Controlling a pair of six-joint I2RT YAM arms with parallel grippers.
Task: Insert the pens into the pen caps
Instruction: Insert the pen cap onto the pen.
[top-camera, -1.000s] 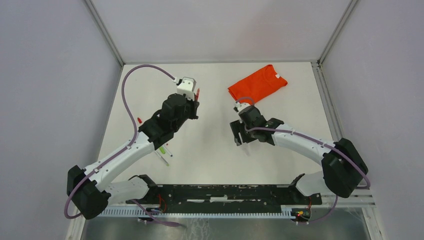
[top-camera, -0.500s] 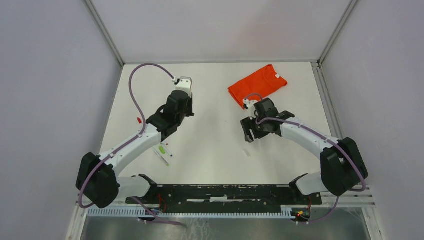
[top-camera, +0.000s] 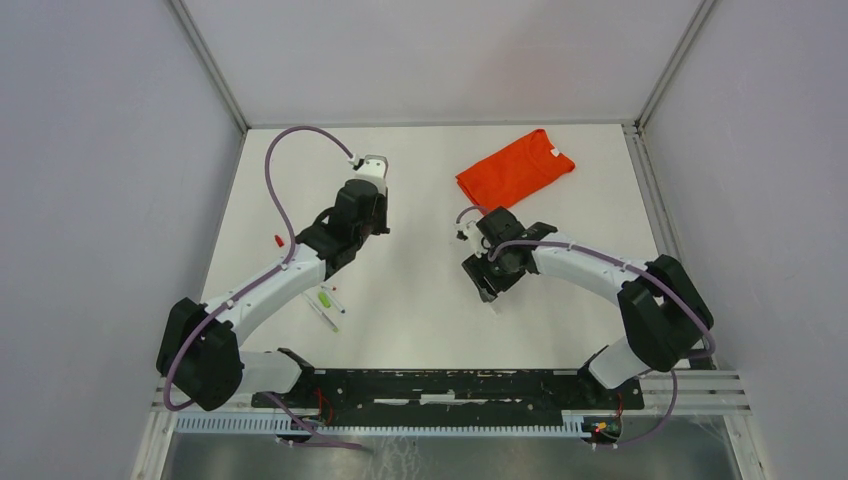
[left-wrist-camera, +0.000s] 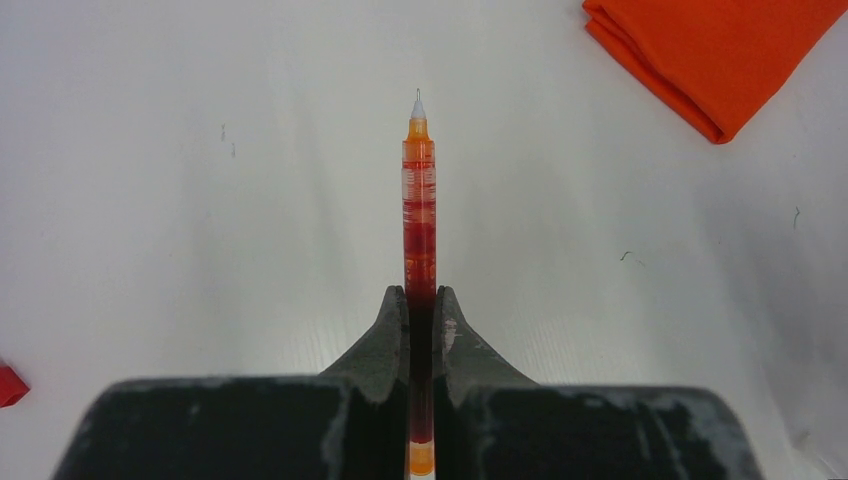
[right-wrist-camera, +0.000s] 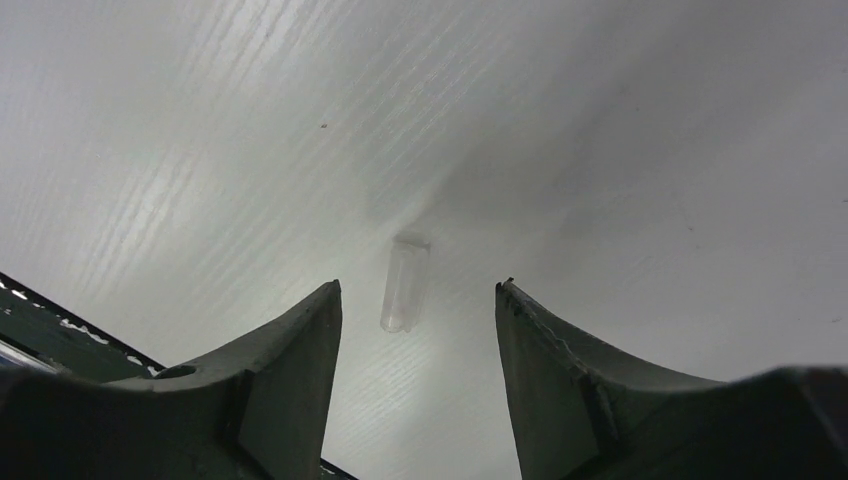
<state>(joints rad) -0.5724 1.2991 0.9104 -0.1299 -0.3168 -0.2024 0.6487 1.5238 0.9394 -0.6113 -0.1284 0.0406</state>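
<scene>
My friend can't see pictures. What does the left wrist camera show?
A red pen is pinched between the left arm's shut black jaws, its bare tip pointing away over a white table. A folded orange shirt lies at the top right corner.

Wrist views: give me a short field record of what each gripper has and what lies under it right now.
left gripper: shut on red pen, uncapped tip pointing away from the wrist
right gripper: open, low over the table
between right gripper's fingers: clear cap lying on the table, touched by neither finger
also in left wrist view: folded orange shirt, off to the right beyond the pen tip
capping: not yet done
</scene>
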